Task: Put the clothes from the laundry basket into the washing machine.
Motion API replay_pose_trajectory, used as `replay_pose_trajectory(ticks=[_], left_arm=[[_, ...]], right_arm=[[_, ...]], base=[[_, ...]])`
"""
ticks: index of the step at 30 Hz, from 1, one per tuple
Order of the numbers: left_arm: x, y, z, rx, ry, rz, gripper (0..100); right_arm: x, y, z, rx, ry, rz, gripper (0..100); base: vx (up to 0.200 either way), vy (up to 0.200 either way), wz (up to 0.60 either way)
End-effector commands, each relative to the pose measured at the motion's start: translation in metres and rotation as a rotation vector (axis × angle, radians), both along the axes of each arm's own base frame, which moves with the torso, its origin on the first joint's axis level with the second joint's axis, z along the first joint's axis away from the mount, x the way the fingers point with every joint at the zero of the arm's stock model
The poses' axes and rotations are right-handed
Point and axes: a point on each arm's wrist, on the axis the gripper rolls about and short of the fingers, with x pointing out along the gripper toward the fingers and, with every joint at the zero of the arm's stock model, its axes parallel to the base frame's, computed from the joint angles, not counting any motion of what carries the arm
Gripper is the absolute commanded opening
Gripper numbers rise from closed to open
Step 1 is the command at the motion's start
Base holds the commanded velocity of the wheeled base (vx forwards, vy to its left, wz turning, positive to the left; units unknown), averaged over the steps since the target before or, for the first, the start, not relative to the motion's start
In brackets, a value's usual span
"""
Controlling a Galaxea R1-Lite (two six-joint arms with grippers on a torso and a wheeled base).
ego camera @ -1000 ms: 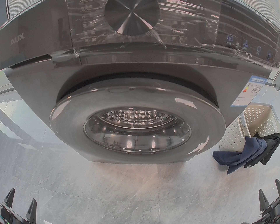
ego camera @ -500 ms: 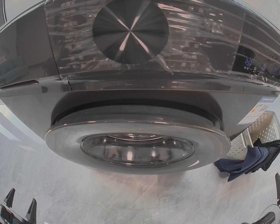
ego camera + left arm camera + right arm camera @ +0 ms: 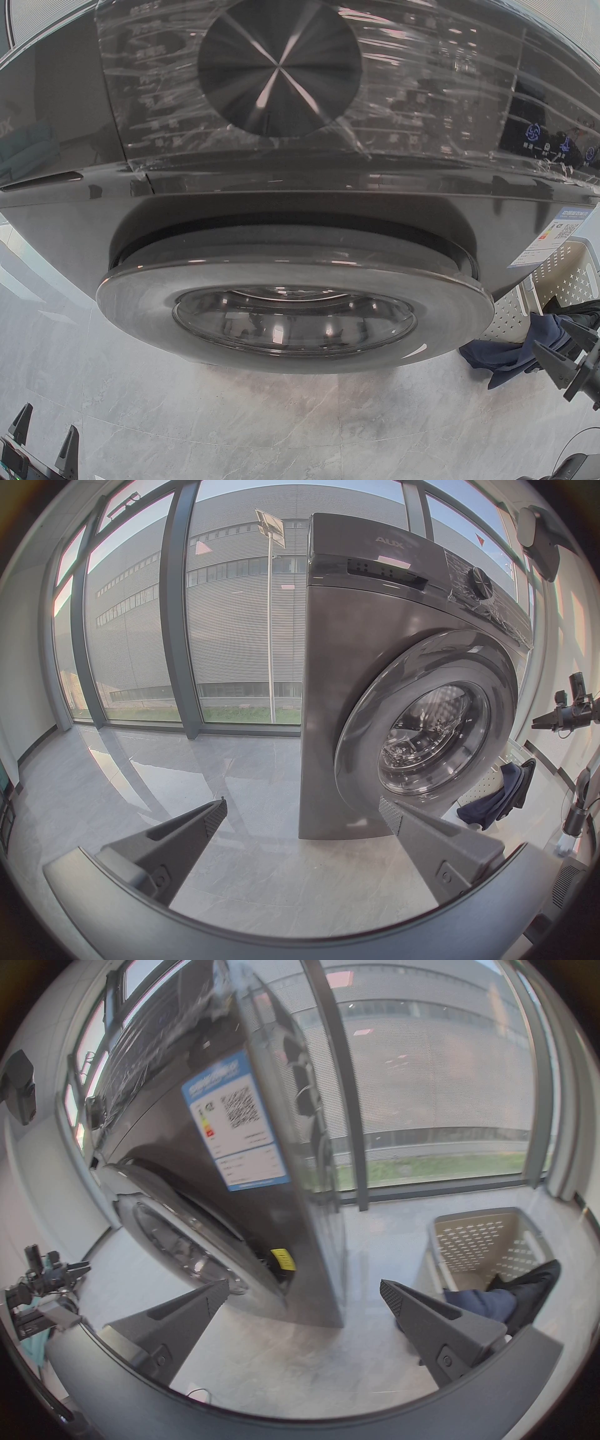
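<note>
The dark grey washing machine (image 3: pixel 294 187) stands before me, its round glass door (image 3: pixel 294 315) closed. To its right stands a white perforated laundry basket (image 3: pixel 565 272) with a navy garment (image 3: pixel 503 359) hanging over the rim down to the floor and a black garment (image 3: pixel 584 309) beside it. My right gripper (image 3: pixel 565 350) hovers open just in front of the navy garment, nothing between its fingers. In the right wrist view the basket (image 3: pixel 481 1238) and the navy garment (image 3: pixel 481 1304) lie beyond the open gripper (image 3: pixel 306 1297). My left gripper (image 3: pixel 44 434) is open, low at the left.
Grey tiled floor (image 3: pixel 281 425) spreads in front of the machine. Floor-to-ceiling windows (image 3: pixel 187 636) stand behind and beside it. A paper label (image 3: pixel 553 234) is stuck on the machine's right side.
The head camera shifted between the first two frames. Since then the right gripper has moved from the lower right edge to just in front of the navy garment. The left gripper kept still.
</note>
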Motion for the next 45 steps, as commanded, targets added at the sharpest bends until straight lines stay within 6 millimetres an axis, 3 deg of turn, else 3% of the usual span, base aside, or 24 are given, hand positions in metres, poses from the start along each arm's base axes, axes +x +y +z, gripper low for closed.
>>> replay_pose_trajectory(ticks=[1, 5, 24, 29, 37, 45], left_arm=[[0.0, 0.0, -0.005, -0.001, 0.006, -0.001, 100], [0.0, 0.0, -0.005, 0.001, 0.006, -0.001, 100], [0.0, 0.0, -0.005, -0.001, 0.006, 0.001, 100], [0.0, 0.0, -0.005, -0.001, 0.006, -0.001, 100], [0.0, 0.0, -0.005, 0.001, 0.006, -0.001, 100], [0.0, 0.0, -0.005, 0.001, 0.006, 0.001, 100]], right_arm=[[0.034, 0.032, -0.015, -0.01, 0.153, 0.167, 100], [0.042, 0.043, -0.012, 0.048, 0.189, 0.209, 100], [0.084, 0.079, -0.005, -0.003, 0.16, 0.273, 100], [0.082, 0.082, -0.007, -0.01, 0.171, 0.297, 100], [0.05, 0.066, -0.018, -0.014, 0.171, 0.332, 100], [0.066, 0.076, -0.01, -0.015, 0.163, 0.326, 100]], base=[[0.0, 0.0, 0.0], [0.0, 0.0, 0.0], [0.0, 0.0, 0.0], [0.0, 0.0, 0.0], [0.0, 0.0, 0.0], [-0.15, 0.0, 0.0]])
